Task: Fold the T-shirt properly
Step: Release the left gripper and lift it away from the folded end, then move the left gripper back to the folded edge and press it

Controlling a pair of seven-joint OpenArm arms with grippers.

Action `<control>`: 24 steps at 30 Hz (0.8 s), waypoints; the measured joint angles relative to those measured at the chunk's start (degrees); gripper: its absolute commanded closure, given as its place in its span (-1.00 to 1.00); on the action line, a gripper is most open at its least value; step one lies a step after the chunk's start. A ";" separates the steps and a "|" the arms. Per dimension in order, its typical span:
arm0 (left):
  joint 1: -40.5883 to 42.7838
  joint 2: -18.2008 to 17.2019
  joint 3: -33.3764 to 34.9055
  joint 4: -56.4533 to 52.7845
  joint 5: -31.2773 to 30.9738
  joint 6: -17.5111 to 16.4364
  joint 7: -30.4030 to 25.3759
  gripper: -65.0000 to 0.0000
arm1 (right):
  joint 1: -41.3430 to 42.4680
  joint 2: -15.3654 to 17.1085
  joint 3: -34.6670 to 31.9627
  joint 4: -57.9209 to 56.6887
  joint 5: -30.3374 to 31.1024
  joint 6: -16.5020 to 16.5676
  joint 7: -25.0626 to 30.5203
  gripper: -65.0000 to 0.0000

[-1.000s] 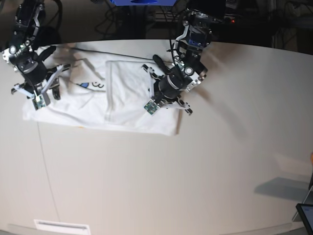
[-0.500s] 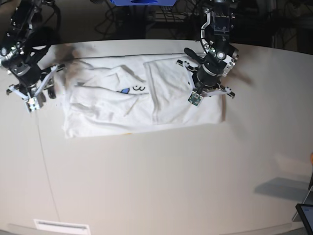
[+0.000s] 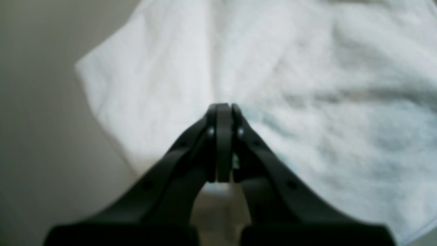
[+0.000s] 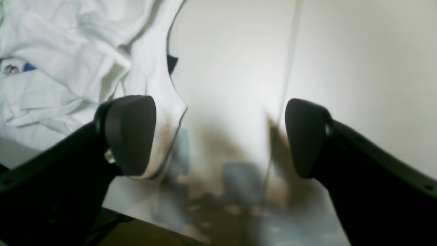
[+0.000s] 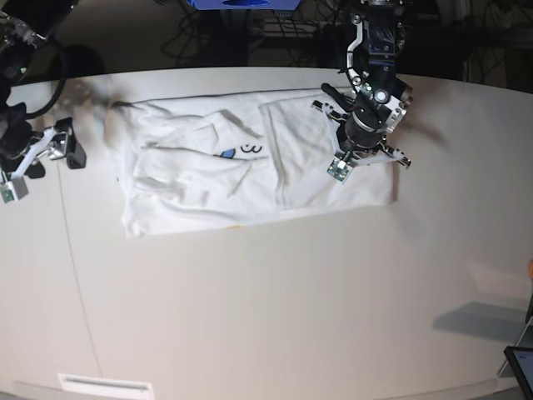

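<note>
The white T-shirt (image 5: 200, 183) lies rumpled and partly folded across the back of the table, a bit of blue print (image 5: 225, 154) showing. My left gripper (image 5: 366, 150) sits over its right end, jaws shut on a pinch of the cloth (image 3: 307, 68); creases run out from the left gripper's (image 3: 223, 109) tip. My right gripper (image 5: 46, 158) stands open at the table's left, apart from the shirt. In the right wrist view the right gripper (image 4: 218, 136) holds nothing, and the shirt's edge (image 4: 160, 102) with its black neck tag (image 4: 171, 63) lies beside one finger (image 4: 129, 133).
A thin seam (image 5: 71, 275) runs down the pale table (image 5: 291, 317) on the left. A white label (image 5: 104, 386) sits at the front edge. A dark tablet-like device (image 5: 520, 367) pokes in at the lower right corner. Cables and dark gear lie behind the table.
My left gripper has dragged the T-shirt to the right. My right gripper has opened and drawn away to the left.
</note>
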 measured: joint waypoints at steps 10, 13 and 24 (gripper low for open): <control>-0.13 -0.15 -6.32 4.20 0.00 -0.20 -0.44 1.00 | 3.54 1.46 -0.44 -14.16 1.66 0.26 0.00 -0.80; -0.09 -1.31 -8.87 4.20 0.15 -0.20 -0.57 1.00 | 3.69 1.31 -0.57 -14.45 1.81 0.26 -0.59 -0.81; 4.17 -7.10 -20.57 4.31 0.26 -0.31 -0.70 1.00 | 5.53 5.68 -4.94 -29.94 25.22 0.24 0.02 -0.79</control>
